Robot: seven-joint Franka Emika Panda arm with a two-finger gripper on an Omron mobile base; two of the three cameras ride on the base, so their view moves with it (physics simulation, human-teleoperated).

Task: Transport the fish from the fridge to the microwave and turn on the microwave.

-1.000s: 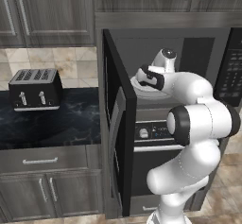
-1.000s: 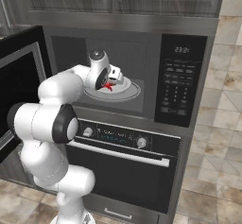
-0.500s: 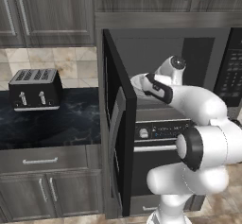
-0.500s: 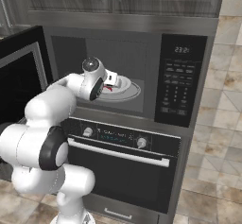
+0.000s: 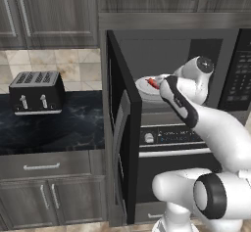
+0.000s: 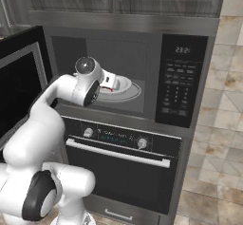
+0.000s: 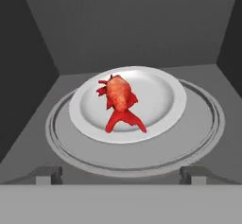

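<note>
The claw (image 7: 121, 179) is backing out of the microwave (image 6: 142, 77), its fingers spread and empty. The fish (image 7: 119, 101) rests on the plate (image 7: 160, 100) (off-centre on the turntable (image 7: 203, 124)). Remaining: close the door (image 5: 120, 128), start heating.

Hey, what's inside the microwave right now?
Inside the open microwave, a white plate sits on the round turntable, and the red-orange fish lies on the plate. The pincer is open in front of it, holding nothing. The plate covers the turntable's middle.
</note>
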